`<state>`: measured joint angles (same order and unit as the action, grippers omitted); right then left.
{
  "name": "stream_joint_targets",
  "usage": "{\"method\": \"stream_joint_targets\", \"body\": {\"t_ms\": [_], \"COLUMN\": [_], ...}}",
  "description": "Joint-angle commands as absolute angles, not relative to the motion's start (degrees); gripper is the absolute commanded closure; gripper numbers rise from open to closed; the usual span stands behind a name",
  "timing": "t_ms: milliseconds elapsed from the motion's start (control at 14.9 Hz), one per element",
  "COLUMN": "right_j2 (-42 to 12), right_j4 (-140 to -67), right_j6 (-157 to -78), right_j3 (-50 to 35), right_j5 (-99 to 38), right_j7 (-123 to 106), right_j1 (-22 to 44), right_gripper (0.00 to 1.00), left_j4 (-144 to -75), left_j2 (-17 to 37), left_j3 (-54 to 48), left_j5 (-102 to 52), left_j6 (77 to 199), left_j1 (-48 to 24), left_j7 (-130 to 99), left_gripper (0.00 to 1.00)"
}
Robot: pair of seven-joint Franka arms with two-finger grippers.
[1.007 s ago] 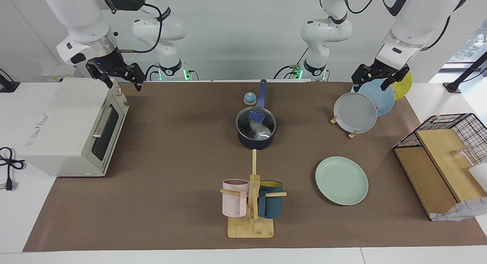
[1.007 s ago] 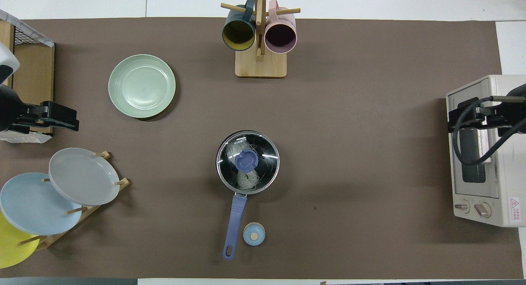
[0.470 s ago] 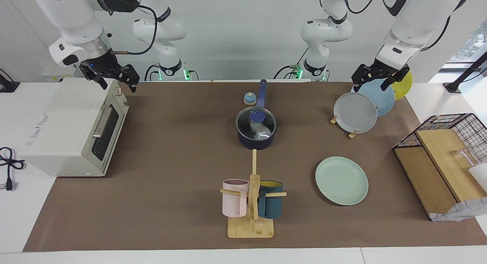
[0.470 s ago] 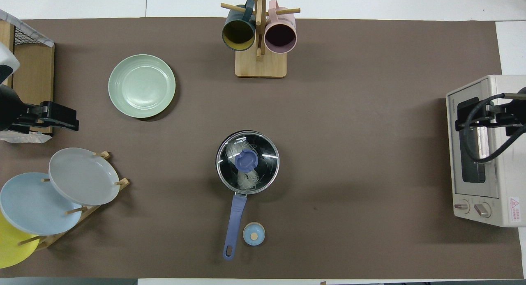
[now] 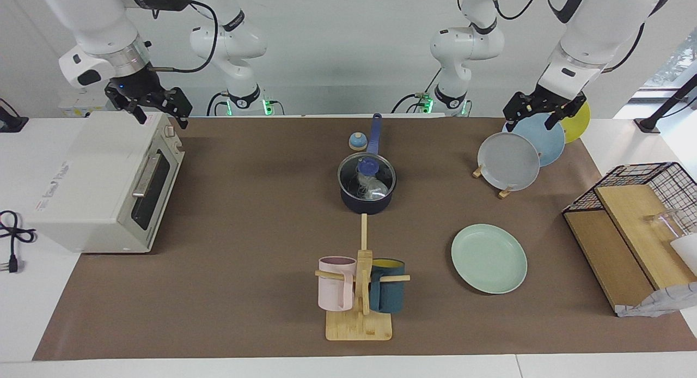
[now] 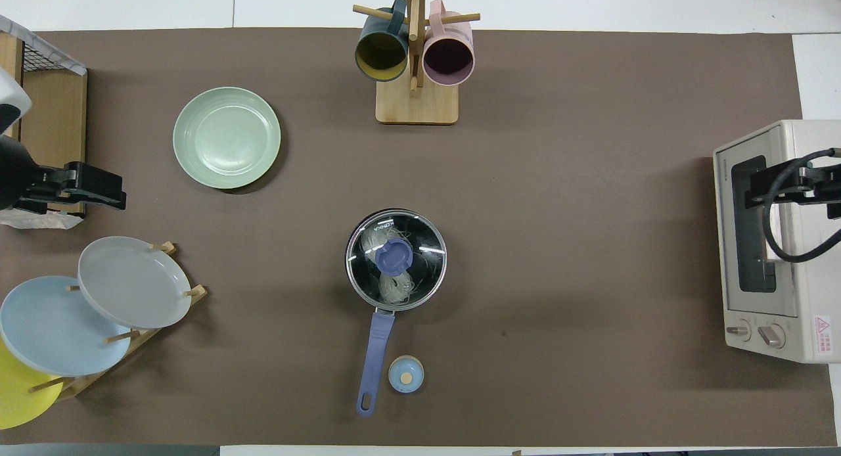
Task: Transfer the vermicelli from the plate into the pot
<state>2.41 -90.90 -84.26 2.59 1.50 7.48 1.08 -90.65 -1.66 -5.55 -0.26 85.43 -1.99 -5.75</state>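
The navy pot (image 5: pixel 366 205) stands mid-table with its long blue handle (image 6: pixel 374 338) pointing toward the robots. A glass lid with a blue knob (image 5: pixel 367 165) (image 6: pixel 393 257) sits on it. The white vermicelli (image 5: pixel 375 190) (image 6: pixel 396 287) lies inside the pot, seen through the lid. The mint-green plate (image 5: pixel 489 258) (image 6: pixel 227 138) is bare, toward the left arm's end. My right gripper (image 5: pixel 158 114) (image 6: pixel 752 188) is open and empty, up over the toaster oven. My left gripper (image 5: pixel 533 121) (image 6: pixel 118 190) is open and empty, up over the plate rack, and waits.
A white toaster oven (image 5: pixel 103 182) stands at the right arm's end. A wooden mug rack (image 5: pixel 359 312) holds a pink and a teal mug. A plate rack holds grey (image 5: pixel 509 161), light blue and yellow plates. A small blue knob-like piece (image 5: pixel 356 142) lies beside the pot handle. A wire basket (image 5: pixel 661 184) stands at the left arm's end.
My right gripper has moved up and toward the right arm's end of the table, farther over the toaster oven. The left arm, pot, lid and plate have not moved.
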Motion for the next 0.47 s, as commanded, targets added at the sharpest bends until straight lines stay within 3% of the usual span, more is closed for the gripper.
{"method": "stream_joint_targets", "body": {"t_ms": [0,403], "right_j2": [2.46,2.37], "right_j4": [-90.97,-90.88], "right_j6": [-83.85,-83.94], "right_j3": [2.46,2.46], "right_j5": [1.67,0.61], "right_j7": [5.80,5.01], "right_j1": [0.35,0.44], "right_gripper": [0.00,0.00], "left_j4": [-90.79,-90.79], "left_j2": [-2.11,-2.11], "left_j3": [-5.19,-5.19], "left_j5": [1.14,1.14], "left_j6": [85.25,85.25], "left_j1": [-2.46,-2.46], "left_j7": [-5.89,-5.89], "left_gripper": [0.00,0.00]}}
